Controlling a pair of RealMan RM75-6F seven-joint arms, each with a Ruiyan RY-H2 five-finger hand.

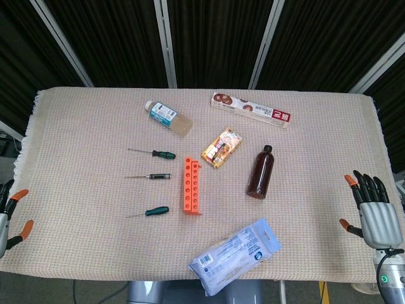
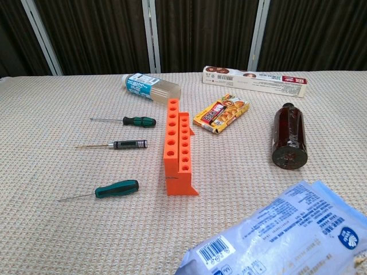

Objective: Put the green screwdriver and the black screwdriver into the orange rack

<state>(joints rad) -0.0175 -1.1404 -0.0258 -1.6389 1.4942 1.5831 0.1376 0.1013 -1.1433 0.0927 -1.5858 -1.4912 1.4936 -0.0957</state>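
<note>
Head view is showing us both hands waiting at the table (image 1: 82, 247) edges, the left hand (image 1: 7, 212) at the left rim and the right hand (image 1: 374, 212) at the right rim, each with fingers spread and holding nothing. We are seeing the orange rack (image 1: 193, 185) lying mid-table, with the green screwdriver (image 1: 152, 211) just left of its near end and the black screwdriver (image 1: 152, 177) left of its middle, both flat on the cloth and apart from it.

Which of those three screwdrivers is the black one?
The middle screwdriver, lying between the other two: its slim handle is black with silvery bands, while the far one and near one have green handles.
</note>
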